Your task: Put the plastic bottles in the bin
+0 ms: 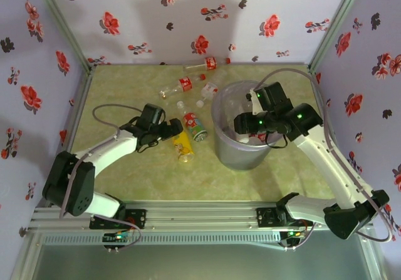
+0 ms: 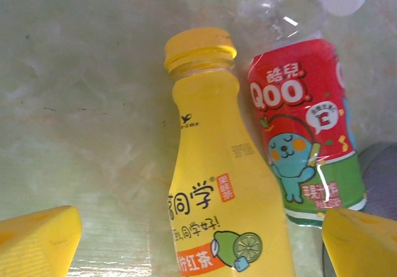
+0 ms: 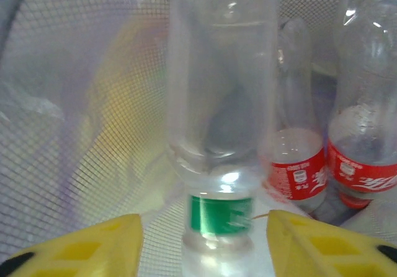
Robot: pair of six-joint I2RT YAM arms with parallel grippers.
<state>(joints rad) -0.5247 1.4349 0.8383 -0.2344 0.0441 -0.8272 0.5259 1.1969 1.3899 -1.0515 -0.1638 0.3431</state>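
Note:
A yellow bottle (image 2: 217, 190) lies on the table between the fingers of my open left gripper (image 2: 198, 249), cap pointing away. A red-and-green labelled Qoo bottle (image 2: 304, 140) lies right beside it. From above, the left gripper (image 1: 172, 128) sits at the yellow bottle (image 1: 183, 145). My right gripper (image 1: 247, 124) reaches inside the grey bin (image 1: 219, 114). It is open (image 3: 205, 252), with a clear green-labelled bottle (image 3: 222, 165) standing blurred between its fingers, not touching them. Two red-labelled bottles (image 3: 298, 165) stand in the bin behind it.
Behind the bin, more bottles lie on the table: a red-labelled one (image 1: 210, 62) by the back wall, another (image 1: 182, 86) further left, and a clear one (image 1: 207, 92) near the bin rim. The bin's mesh wall (image 3: 74, 103) closes in on the right gripper.

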